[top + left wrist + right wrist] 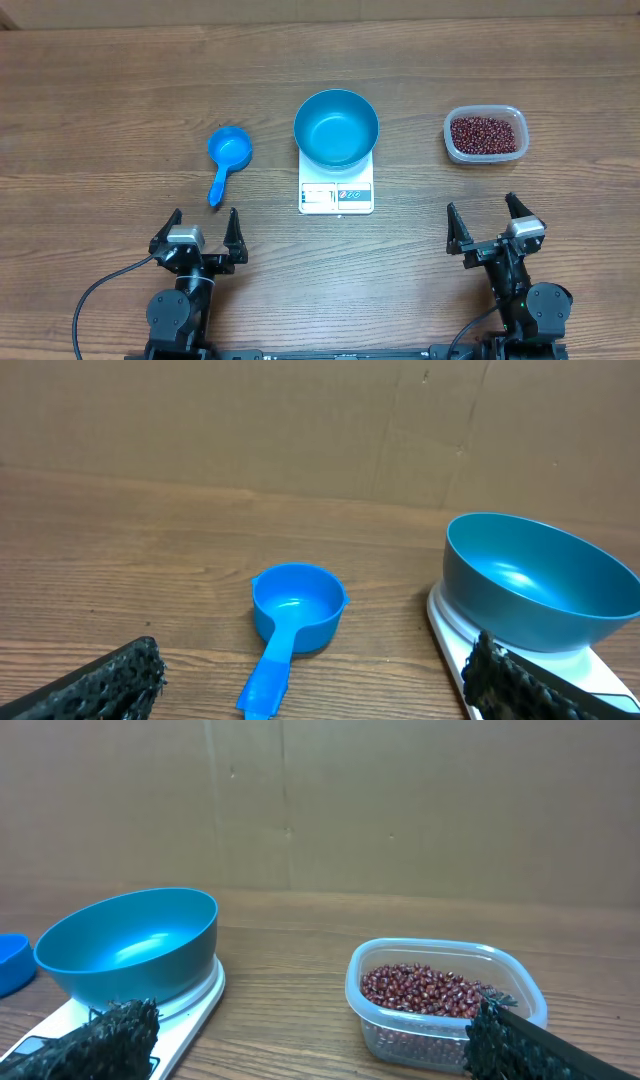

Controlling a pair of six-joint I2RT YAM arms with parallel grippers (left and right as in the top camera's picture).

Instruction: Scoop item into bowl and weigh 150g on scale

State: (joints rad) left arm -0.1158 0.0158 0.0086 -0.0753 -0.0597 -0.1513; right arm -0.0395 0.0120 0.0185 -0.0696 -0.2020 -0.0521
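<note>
The empty blue bowl [336, 127] [540, 580] [128, 945] stands on the white scale [336, 189] [455, 630] [190, 1005] at mid table. Dark red-brown beans [485, 133] [425, 990] fill a clear plastic tub [484, 134] [445, 1010] at the right. A small blue scoop [227, 160] [293, 622] lies empty left of the scale, handle toward me. My left gripper [203, 226] [315, 682] is open, near the front edge just short of the scoop's handle. My right gripper [483, 218] [310, 1035] is open, in front of the tub, holding nothing.
A brown cardboard wall [320, 420] [400, 800] closes the far side of the wooden table [120, 90]. A black cable [95, 295] runs from the left arm at the front.
</note>
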